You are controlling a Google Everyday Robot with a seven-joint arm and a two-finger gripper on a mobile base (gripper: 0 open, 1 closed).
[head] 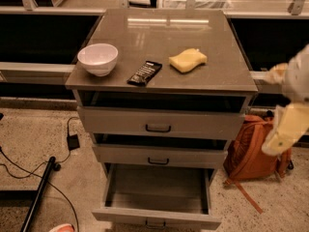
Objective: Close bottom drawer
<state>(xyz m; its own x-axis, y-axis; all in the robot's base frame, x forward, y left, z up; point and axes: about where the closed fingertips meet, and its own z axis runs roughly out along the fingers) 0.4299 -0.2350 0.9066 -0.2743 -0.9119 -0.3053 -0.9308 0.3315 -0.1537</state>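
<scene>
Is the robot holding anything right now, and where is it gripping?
Nothing visibly held: the gripper hangs right of the cabinet, apart from the open bottom drawer.

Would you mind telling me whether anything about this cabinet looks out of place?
The bottom drawer stands pulled far out of the cabinet, well ahead of the fronts above it. The pincer hangs to the cabinet's right, apart from it.

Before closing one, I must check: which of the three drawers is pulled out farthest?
The bottom drawer: its inside lies open to view; the middle drawer and top drawer are only slightly out. The gripper hangs at the right, apart from them.
</scene>
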